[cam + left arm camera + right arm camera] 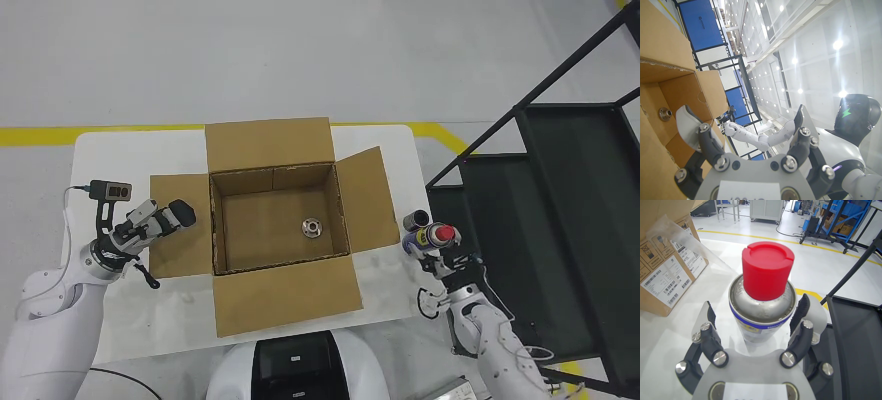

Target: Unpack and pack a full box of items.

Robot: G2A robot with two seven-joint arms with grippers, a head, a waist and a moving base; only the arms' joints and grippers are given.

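While the can (753,308) stands upright on the counter (668,336) between the right jaws, the jaws are open: one pad sits clearly apart from the can body, the other close beside it, and neither clamps it. From above, the can (441,236) is near the counter's right edge, just beside the right flap of the box (285,292) and close to a dark rack (560,200). The box is open with all four flaps spread, and it holds one metal flange (311,228) on its floor, toward the right wall. The left jaws are open and empty, held above the box's left flap and facing across the box; their wrist view shows the flange (664,113) inside. Packing appears under way, with the flange already in the box. Whether the can is being released or taken up cannot be told. For a release, withdraw the right jaws along the line of the fingers with both pads clear, since a tall narrow can probably tips at a light sideways touch and the edge is near. For a pick-up, centre the can between the pads and close on the body below the shoulder, never on the red cap (767,270), which may pull off. If the flange had to come out again, bring the left jaws down inside the walls and close across the raised hub, as the flat rim probably offers little hold.
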